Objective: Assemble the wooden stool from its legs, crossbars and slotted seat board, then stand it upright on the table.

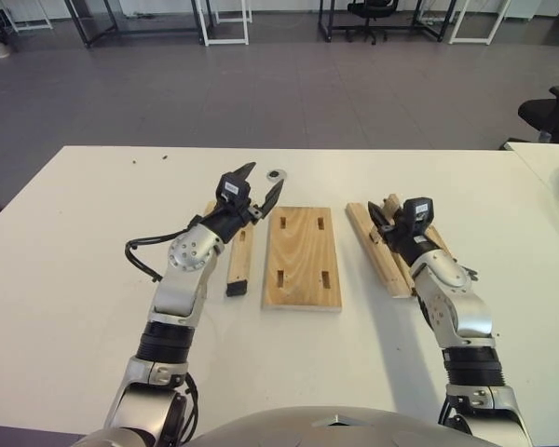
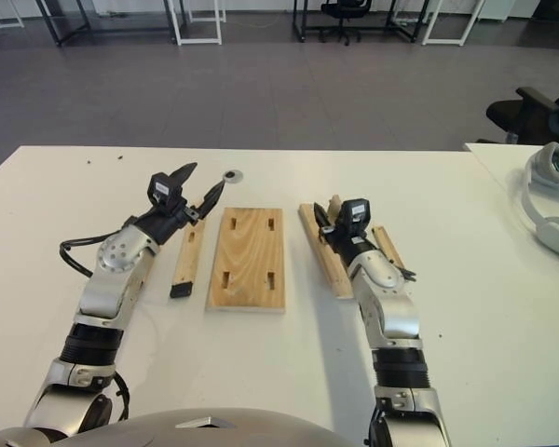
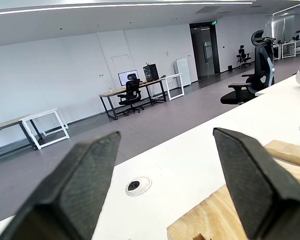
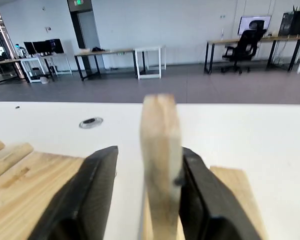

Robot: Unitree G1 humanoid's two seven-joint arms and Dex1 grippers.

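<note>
Slotted seat board [image 1: 302, 258] flat at centre of desk [image 1: 74, 279]. Left gripper [image 1: 261, 179] spread wide, holding nothing, above far end of leg [image 1: 241, 263] lying just left of board. Right gripper [image 1: 384, 216] over wooden pieces [image 1: 377, 253] just right of board. Its fingers sit apart around wooden bar [image 4: 161, 150], one touching it, the other with a gap.

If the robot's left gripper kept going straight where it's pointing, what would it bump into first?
Probably nothing soon: the left gripper aims about level over the white table toward the open room.
</note>
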